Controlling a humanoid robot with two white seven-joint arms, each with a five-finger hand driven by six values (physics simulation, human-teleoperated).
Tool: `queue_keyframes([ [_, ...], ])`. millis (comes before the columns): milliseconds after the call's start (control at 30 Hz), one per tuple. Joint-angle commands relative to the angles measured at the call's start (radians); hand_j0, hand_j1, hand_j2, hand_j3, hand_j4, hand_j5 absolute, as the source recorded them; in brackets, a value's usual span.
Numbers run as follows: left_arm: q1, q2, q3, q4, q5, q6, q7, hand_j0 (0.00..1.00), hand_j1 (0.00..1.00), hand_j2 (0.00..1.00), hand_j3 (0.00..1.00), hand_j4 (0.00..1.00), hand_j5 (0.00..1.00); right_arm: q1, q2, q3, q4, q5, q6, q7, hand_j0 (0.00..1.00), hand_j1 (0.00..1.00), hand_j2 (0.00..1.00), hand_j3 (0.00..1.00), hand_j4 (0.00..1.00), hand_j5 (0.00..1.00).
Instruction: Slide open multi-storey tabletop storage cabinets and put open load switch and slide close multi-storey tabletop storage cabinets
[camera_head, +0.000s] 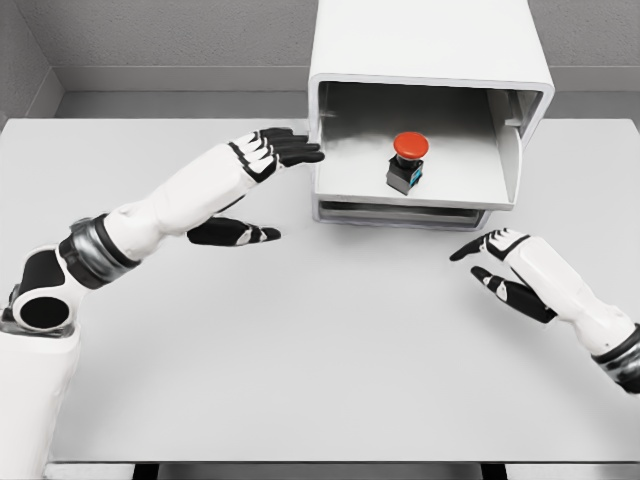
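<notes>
We see a white worktop (300, 360) from above, with a white storage cabinet (430, 60) standing at its far edge, right of the middle. The cabinet's upper drawer (420, 185) is slid out toward us, and inside it, near the centre, the load switch (407, 163) stands upright: a small black body with a round red button on top. A second, lower drawer (400, 212) shows just beneath as a thin dark slot, pushed in.

Our left hand (275, 150) reaches in from the left, fingers stretched out flat and holding nothing, its fingertips (310, 154) right at the open drawer's left front corner. Our right hand (500, 265) hovers over the worktop near the right edge, in front of the cabinet, fingers loosely spread and empty.
</notes>
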Motion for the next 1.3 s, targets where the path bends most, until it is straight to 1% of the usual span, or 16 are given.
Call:
queue_keyframes([
  [0,0.027,0.141,0.214,-0.006,0.22,0.005,0.001,1.0,1.0,1.0,1.0,1.0,1.0,-0.003,0.0,0.002,0.0,-0.006,0.001,-0.001,0.55,0.55,0.55,0.55,0.55,0.55],
  [33,0.103,0.164,0.303,-0.003,0.274,0.005,0.001,1.0,1.0,1.0,1.0,1.0,1.0,-0.024,0.002,0.003,0.002,-0.004,0.001,-0.001,0.55,0.55,0.55,0.55,0.55,0.55],
  [67,0.173,0.165,0.383,0.007,0.277,0.005,0.001,1.0,1.0,1.0,1.0,1.0,1.0,-0.031,0.0,0.009,0.003,-0.004,0.001,-0.001,0.55,0.55,0.55,0.55,0.55,0.55],
  [100,0.236,0.164,0.468,0.042,0.269,0.005,0.001,1.0,1.0,1.0,1.0,1.0,1.0,-0.043,0.0,0.026,0.003,-0.006,0.001,-0.001,0.55,0.55,0.55,0.55,0.55,0.55],
  [133,0.261,0.164,0.48,0.118,0.265,0.005,0.001,1.0,1.0,1.0,1.0,1.0,1.0,-0.051,0.0,0.034,0.003,-0.006,0.001,-0.001,0.55,0.55,0.55,0.55,0.55,0.55],
  [167,0.261,0.164,0.478,0.207,0.262,0.005,0.001,1.0,1.0,1.0,1.0,1.0,1.0,-0.058,0.002,0.038,0.003,-0.004,0.001,-0.001,0.55,0.55,0.55,0.55,0.55,0.55],
  [200,0.261,0.165,0.475,0.258,0.246,0.005,0.001,1.0,1.0,1.0,1.0,1.0,1.0,-0.063,0.002,0.038,0.003,-0.004,0.001,-0.001,0.55,0.55,0.55,0.55,0.55,0.55],
  [233,0.261,0.165,0.475,0.303,0.179,0.005,0.001,1.0,1.0,1.0,1.0,1.0,1.0,-0.066,0.002,0.038,0.005,-0.004,0.001,-0.001,0.55,0.55,0.55,0.55,0.55,0.55],
  [267,0.255,0.165,0.477,0.335,0.167,0.005,0.001,1.0,1.0,1.0,1.0,1.0,1.0,-0.075,0.002,0.04,0.006,-0.006,0.001,-0.001,0.55,0.55,0.55,0.55,0.55,0.55],
  [333,0.252,0.17,0.461,0.333,0.134,0.005,0.001,1.0,1.0,1.0,1.0,1.0,1.0,-0.098,0.002,0.069,0.009,-0.007,0.001,0.001,0.55,0.55,0.55,0.55,0.55,0.55],
  [500,0.252,0.159,0.403,0.297,0.134,0.005,0.001,1.0,1.0,1.0,1.0,1.0,1.0,-0.14,0.002,0.101,0.046,-0.001,0.001,0.001,0.55,0.55,0.55,0.55,0.55,0.55],
  [767,0.252,0.144,0.391,0.211,0.136,0.005,0.001,1.0,1.0,1.0,1.0,1.0,1.0,-0.184,0.003,0.138,0.098,0.002,0.001,0.001,0.55,0.55,0.55,0.55,0.55,0.55],
  [1000,0.25,0.144,0.391,0.206,0.136,0.005,0.001,1.0,1.0,1.0,1.0,1.0,1.0,-0.261,0.005,0.175,0.157,0.002,0.001,0.001,0.55,0.55,0.55,0.55,0.55,0.55],
  [1067,0.25,0.144,0.391,0.208,0.136,0.005,0.001,1.0,1.0,1.0,1.0,1.0,1.0,-0.284,0.028,0.173,0.184,0.003,0.001,0.002,0.56,0.56,0.56,0.56,0.56,0.56],
  [1233,0.25,0.144,0.391,0.208,0.136,0.005,0.001,1.0,1.0,1.0,1.0,1.0,1.0,-0.262,0.017,0.169,0.164,0.002,0.001,0.001,0.57,0.57,0.57,0.57,0.57,0.57],
  [1267,0.25,0.144,0.392,0.208,0.136,0.005,0.001,1.0,1.0,1.0,1.0,1.0,1.0,-0.241,0.016,0.163,0.146,0.002,0.001,0.001,0.57,0.57,0.57,0.57,0.57,0.57],
])
